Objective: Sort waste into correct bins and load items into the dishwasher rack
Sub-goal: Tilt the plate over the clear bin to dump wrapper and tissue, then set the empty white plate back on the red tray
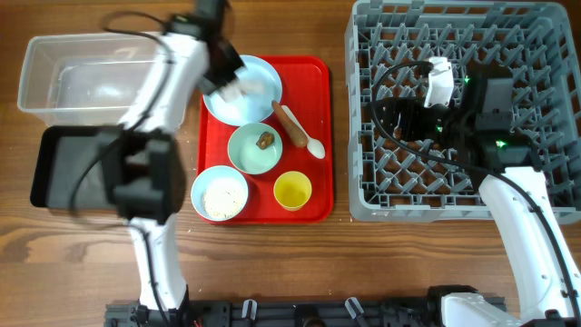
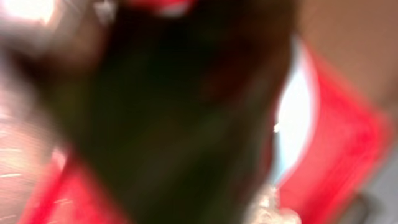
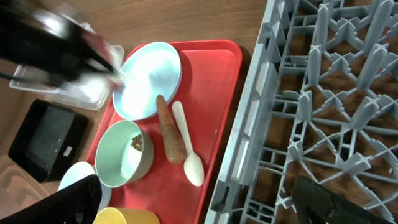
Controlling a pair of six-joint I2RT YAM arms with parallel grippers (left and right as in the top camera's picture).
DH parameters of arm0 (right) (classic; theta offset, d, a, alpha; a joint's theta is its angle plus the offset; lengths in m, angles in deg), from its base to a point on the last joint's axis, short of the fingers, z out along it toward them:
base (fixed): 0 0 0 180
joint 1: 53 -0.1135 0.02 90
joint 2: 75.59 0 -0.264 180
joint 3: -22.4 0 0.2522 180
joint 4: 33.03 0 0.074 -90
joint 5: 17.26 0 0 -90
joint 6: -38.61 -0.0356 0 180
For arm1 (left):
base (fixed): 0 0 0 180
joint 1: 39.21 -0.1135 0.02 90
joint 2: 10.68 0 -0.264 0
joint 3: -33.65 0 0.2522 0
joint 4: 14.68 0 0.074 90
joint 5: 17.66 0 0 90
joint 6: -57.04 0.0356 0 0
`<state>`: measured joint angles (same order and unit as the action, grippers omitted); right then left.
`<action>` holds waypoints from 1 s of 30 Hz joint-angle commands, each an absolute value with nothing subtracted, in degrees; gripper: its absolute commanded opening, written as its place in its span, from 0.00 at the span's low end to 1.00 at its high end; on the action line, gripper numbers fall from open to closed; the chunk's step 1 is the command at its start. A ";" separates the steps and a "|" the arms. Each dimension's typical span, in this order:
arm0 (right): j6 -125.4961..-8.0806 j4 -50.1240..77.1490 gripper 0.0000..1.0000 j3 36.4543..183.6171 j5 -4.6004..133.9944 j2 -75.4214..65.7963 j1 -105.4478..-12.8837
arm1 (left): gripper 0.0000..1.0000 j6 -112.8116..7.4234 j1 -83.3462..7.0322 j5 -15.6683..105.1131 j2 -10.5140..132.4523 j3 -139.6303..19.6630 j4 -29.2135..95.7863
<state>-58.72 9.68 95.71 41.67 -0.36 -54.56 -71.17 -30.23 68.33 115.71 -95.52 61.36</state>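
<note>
Left pincer (image 1: 224,80) blurred; right pincer (image 3: 199,202) agape.

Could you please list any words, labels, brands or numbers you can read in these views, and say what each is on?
None can be read.
The black tray bears a tiny pale mark, too small to read.
The left wrist view is wholly blurred.
The red tray and the grey rack show no print.

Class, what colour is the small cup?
The cup is yellow; overhead view shows it best.
</note>
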 commanded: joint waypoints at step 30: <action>-59.03 8.58 1.00 96.80 40.97 0.51 -54.81 | 0.82 -32.14 -40.11 46.14 105.48 -100.11 84.46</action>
